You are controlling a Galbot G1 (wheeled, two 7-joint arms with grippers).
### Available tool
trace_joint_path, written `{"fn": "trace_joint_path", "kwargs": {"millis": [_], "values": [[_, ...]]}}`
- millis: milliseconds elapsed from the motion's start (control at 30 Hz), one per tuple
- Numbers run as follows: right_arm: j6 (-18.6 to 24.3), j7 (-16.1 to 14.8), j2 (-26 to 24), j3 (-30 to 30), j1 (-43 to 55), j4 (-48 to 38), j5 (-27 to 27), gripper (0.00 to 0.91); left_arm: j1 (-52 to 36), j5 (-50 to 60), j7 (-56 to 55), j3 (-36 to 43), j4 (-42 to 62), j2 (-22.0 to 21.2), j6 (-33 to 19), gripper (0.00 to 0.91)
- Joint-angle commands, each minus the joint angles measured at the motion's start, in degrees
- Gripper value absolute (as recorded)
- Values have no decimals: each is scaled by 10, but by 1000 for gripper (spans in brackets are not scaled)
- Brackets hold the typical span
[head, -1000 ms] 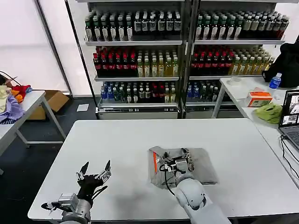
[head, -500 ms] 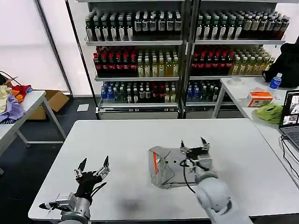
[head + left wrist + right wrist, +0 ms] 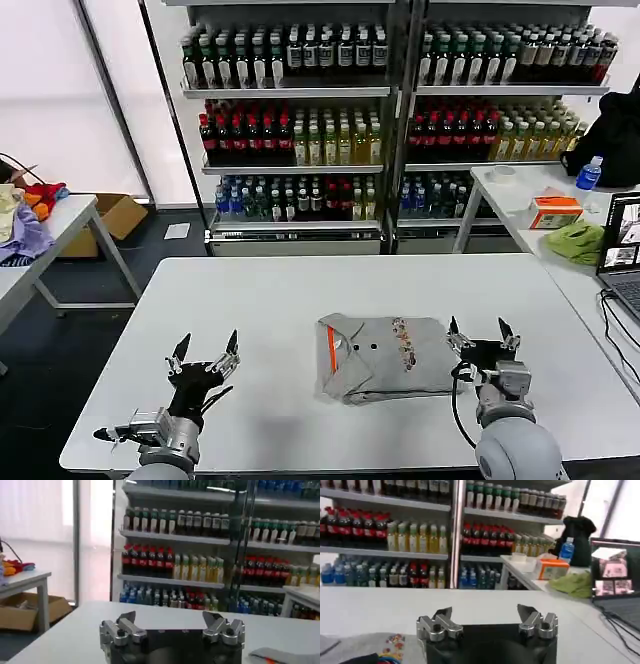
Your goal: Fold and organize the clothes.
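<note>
Right gripper (image 3: 477, 333): its two fingers stand spread wide with nothing between them; it hovers at the near right of the white table (image 3: 250, 300), just beside the right edge of the shirt but apart from it. Its position suggests it is clear of the cloth, leaving the fold to lie as it is.
Left gripper (image 3: 206, 357): also spread wide and empty, parked over the near left of the table, well apart from the shirt; it looks idle, kept out of the working area.
Grey shirt (image 3: 385, 355): one only, lying flat in a compact folded rectangle near the table's middle, toward the right. The collar, buttons and orange stripe (image 3: 330, 350) sit at its left end; the small multicoloured print (image 3: 404, 345) faces up near the right end. In the right wrist view the print shows to the left of that gripper's fingers.
Task stage: by my judgement the fold is finished or nearly so, since the shirt lies squared and neither gripper touches it.
Side tables: one on the left with coloured fabrics (image 3: 22, 215), one on the right with a lime-green cloth (image 3: 576, 242); these are set aside.
Far shelves (image 3: 390, 120): two racks of bottles behind the table, too many to count.
</note>
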Motion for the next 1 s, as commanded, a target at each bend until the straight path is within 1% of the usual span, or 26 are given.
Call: {"fn": "trace_joint_path", "kwargs": {"millis": [33,367,433,500,767,1000], "values": [[2,5,7,47,-53,43,4,907,-1,15,-4,1,4,1,-4,907],[2,3,6,40,-51,52,-6,907,1,15,-3,-6,2,2,-14,907],[1,2,6,39,-53,54,-7,907,3,28,8,-11,-5,1,4,907],[1,2,5,40,-56,53,-8,907,3,33,8,-11,-7,1,6,907],[10,2,-3,81,-78,64,-12,907,-4,26,3,-13,2,-1,4,907],[8,2,1,90,-82,70,-9,907,-8,23,7,-11,3,0,4,907]]}}
